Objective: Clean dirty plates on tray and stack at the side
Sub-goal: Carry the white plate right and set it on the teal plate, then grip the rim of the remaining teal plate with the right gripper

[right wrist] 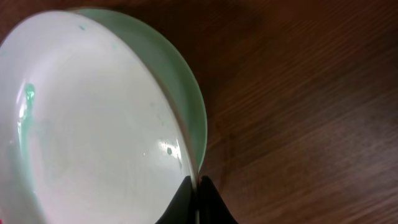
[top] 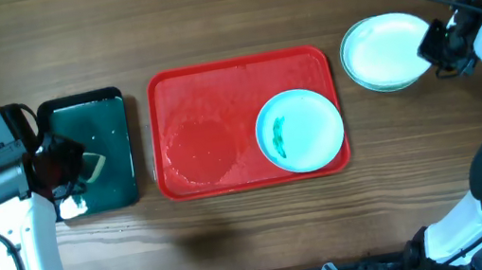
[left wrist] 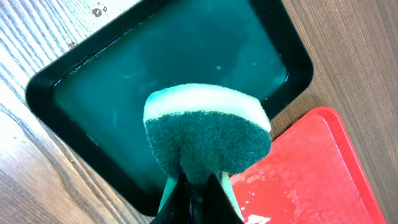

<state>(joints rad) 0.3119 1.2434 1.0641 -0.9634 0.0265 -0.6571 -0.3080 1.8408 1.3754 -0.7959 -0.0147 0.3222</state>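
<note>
The red tray [top: 204,140] lies mid-table with one pale aqua plate [top: 300,129] on its right half, a green smear at its centre. To the right of the tray, a white plate [top: 385,49] is held tilted above an aqua plate [right wrist: 186,81] on the wood. My right gripper [top: 429,47] is just opening on the white plate's right rim [right wrist: 194,184]. My left gripper [top: 84,170] is shut on a green-and-yellow sponge [left wrist: 208,134] over the dark tray [left wrist: 93,68], beside the red tray's left corner [left wrist: 311,174].
The dark green-black tray [top: 101,127] holds liquid and stands left of the red tray. The red tray's left half is wet. Bare wooden table lies around both trays. Cables and a rail run along the front edge.
</note>
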